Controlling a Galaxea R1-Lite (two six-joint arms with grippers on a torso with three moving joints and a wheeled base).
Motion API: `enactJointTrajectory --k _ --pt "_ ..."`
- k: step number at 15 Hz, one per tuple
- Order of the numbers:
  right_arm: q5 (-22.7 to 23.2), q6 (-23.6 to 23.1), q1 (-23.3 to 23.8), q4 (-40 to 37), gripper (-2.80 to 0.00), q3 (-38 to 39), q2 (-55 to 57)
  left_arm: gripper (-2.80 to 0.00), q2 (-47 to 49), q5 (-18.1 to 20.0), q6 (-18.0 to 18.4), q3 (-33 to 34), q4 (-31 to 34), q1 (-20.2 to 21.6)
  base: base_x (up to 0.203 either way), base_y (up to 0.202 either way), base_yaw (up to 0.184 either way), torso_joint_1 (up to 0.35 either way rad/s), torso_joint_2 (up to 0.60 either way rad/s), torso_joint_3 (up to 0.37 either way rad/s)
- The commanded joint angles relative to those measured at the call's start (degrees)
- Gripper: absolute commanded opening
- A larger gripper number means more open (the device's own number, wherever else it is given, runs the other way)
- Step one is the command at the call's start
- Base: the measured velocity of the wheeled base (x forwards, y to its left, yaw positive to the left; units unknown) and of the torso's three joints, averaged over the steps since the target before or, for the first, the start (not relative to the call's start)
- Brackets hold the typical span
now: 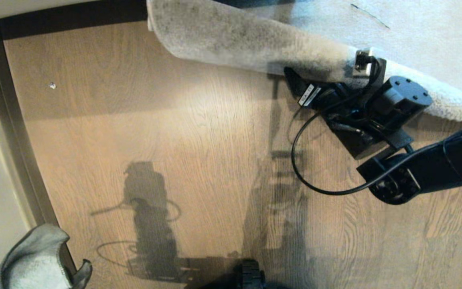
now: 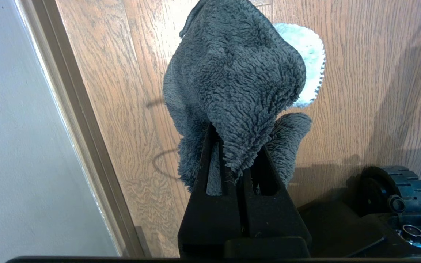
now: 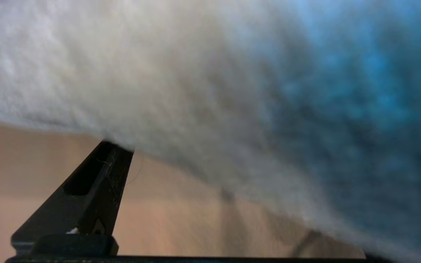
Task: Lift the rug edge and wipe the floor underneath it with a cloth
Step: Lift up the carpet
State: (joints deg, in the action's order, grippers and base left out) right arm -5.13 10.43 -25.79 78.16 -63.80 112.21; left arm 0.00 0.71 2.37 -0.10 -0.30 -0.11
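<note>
rug edge (image 1: 255,48) | against wide-open right pincer (image 1: 295,78) | left pincer (image 2: 232,164) clamps cloth (image 2: 232,80)

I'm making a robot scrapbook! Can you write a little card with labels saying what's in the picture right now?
Floor: warm brown wood-grain plank floor, partly in shadow
Rug: pale grey mottled short-pile rug edge, raised off the floor
Cloth: small grey terry cloth
Left end effector: shut on the cloth, low by the wall
Right end effector: open, one finger under the rug edge
</note>
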Motion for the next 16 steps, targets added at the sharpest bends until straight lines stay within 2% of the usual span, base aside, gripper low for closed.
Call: enactJointTrajectory --k 1,4,10,13,16 --pt "1.2 5.7 -0.9 0.0 0.00 -3.7 -2.1 -2.80 0.0 0.0 0.0 0.0 0.0 0.0 0.000 0.000 0.000 0.000 0.00 0.000" --pt "2.7 13.6 -2.9 0.5 0.00 -5.2 -3.7 -2.80 0.0 0.0 0.0 0.0 0.0 0.0 0.000 0.000 0.000 0.000 0.00 0.000" --pt "3.6 14.2 -4.2 2.1 0.00 -4.1 -3.5 -2.80 0.0 0.0 0.0 0.0 0.0 0.0 0.000 0.000 0.000 0.000 0.00 0.000" --pt "3.7 15.2 -6.7 4.5 0.00 0.3 -2.6 -2.80 0.0 0.0 0.0 0.0 0.0 0.0 0.000 0.000 0.000 0.000 0.00 0.000" --pt "2.6 24.6 -10.3 9.2 0.00 3.9 -1.3 -2.80 0.0 0.0 0.0 0.0 0.0 0.0 0.000 0.000 0.000 0.000 0.00 0.000"
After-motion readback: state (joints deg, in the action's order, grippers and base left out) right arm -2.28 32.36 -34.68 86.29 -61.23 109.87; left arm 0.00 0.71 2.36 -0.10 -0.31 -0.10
